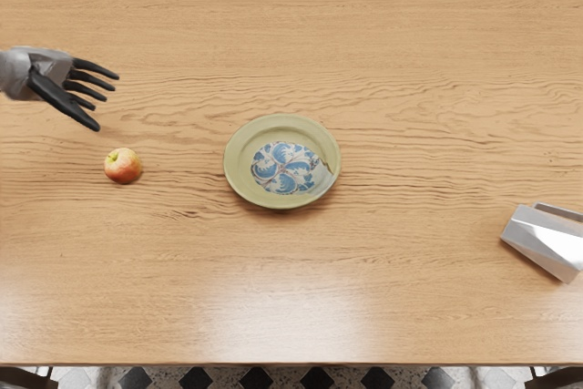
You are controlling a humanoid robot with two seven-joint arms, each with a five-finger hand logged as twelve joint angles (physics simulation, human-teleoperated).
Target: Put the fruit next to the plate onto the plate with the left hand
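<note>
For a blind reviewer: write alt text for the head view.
The left hand, dark fingers spread, hovers over a wooden table beyond a small red-and-yellow apple. The apple lies left of a round pale-green plate with blue pattern, not touching it. A grey metal object rests at right.

One apple [122,166], one plate [235,161], one table [410,88], one left hand [56,79], one metal object [547,241].

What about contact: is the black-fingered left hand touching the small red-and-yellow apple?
Apart. The head view shows the open left hand hovering up and left of the apple, with a strip of bare wooden table plainly visible between them.
</note>
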